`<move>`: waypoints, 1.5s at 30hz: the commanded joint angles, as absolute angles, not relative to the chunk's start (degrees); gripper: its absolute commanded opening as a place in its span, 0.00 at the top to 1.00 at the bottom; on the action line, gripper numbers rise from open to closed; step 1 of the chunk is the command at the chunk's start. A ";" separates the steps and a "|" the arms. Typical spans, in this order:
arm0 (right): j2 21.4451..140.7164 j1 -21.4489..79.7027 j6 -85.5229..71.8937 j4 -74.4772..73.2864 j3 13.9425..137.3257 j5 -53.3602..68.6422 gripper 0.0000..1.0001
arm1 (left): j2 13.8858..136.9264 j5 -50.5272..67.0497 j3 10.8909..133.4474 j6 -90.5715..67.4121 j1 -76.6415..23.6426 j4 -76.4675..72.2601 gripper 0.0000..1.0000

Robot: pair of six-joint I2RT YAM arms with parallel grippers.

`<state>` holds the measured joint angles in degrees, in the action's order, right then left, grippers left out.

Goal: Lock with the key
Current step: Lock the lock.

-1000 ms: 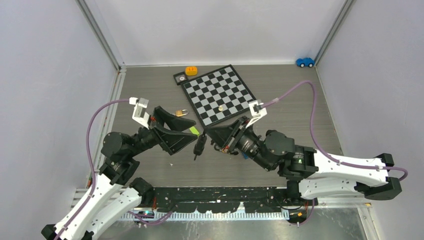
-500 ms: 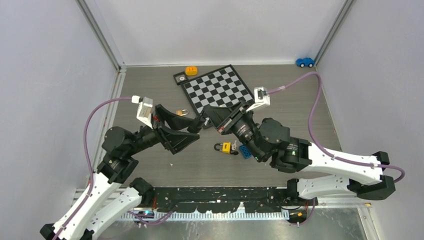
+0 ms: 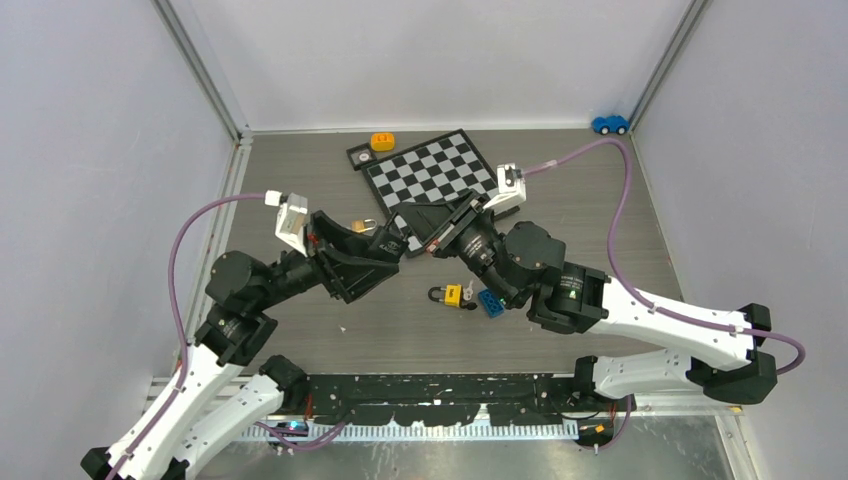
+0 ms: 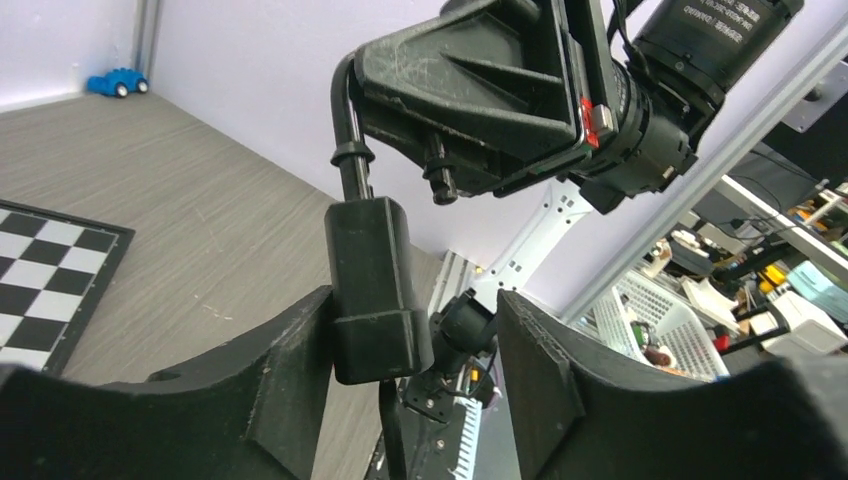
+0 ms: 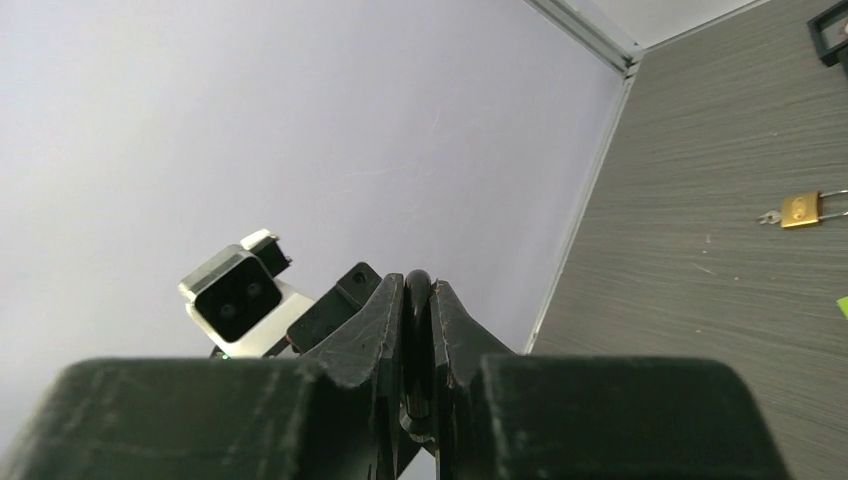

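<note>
A padlock (image 3: 450, 295), key (image 3: 468, 291) and brick (image 3: 490, 303) are lying on the tabletop (image 3: 300, 170). The right hand (image 5: 417, 285) is clamping a black lock (image 4: 370, 290) by its shackle; the left hand (image 4: 415, 300) is gaping around its body.

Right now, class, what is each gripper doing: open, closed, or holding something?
Left gripper: open, fingers flanking the black padlock.
Right gripper: closed, holding that padlock by its shackle.

A black padlock (image 4: 372, 290) hangs mid-frame, shackle pinched by the right gripper (image 4: 362, 85) at the top; its body sits between the left gripper's (image 4: 415, 305) parted fingers, against the frame-left one; chessboard (image 4: 40, 270) lower left; blue toy car (image 4: 117, 81) upper left.
</note>
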<state>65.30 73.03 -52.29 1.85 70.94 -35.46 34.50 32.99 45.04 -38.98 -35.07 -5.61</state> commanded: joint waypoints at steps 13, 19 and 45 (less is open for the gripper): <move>56.27 71.46 -48.62 0.83 65.81 -29.68 0.84 | 35.59 35.66 47.34 -40.64 -35.07 -5.90 1.00; 55.38 71.46 -40.81 -11.95 67.16 -20.77 0.55 | 38.09 40.81 49.02 -40.85 -35.07 -4.45 1.00; 57.24 71.39 -24.87 -40.89 82.39 -21.81 0.42 | 40.16 51.26 52.47 -39.99 -35.07 -1.67 1.00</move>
<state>58.83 71.46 -28.34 -39.72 78.87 -22.24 40.77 48.73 48.66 -39.86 -35.11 4.56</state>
